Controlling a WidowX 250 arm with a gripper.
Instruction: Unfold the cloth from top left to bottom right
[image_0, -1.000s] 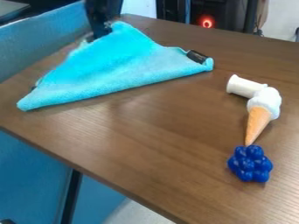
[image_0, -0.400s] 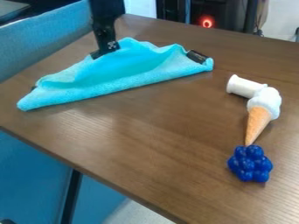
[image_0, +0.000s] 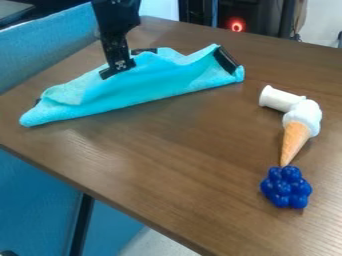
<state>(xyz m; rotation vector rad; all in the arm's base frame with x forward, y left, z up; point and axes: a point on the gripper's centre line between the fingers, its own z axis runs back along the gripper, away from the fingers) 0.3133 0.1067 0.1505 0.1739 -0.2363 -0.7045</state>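
Note:
The black gripper (image_0: 118, 70) hangs from the top left over the upper middle of the cloth, its tip low against the fabric and closed on it. The light blue cloth (image_0: 147, 82) lies folded and bunched across the table's upper left, with one corner at the far left and another at the right. Black patches show at its right corner and along its back edge. Part of the back edge is hidden behind the gripper.
On the wooden table (image_0: 174, 165), a white cylinder (image_0: 279, 98) touches an ice cream cone toy (image_0: 299, 127) at the right, and a dark blue berry cluster (image_0: 286, 187) sits below the cone's tip. A blue chair back (image_0: 47, 45) borders the table's upper left.
The gripper has come forward and down from the table's back left, bringing the cloth's raised part with it. That peak has sunk into folds, and the right corner has lifted more.

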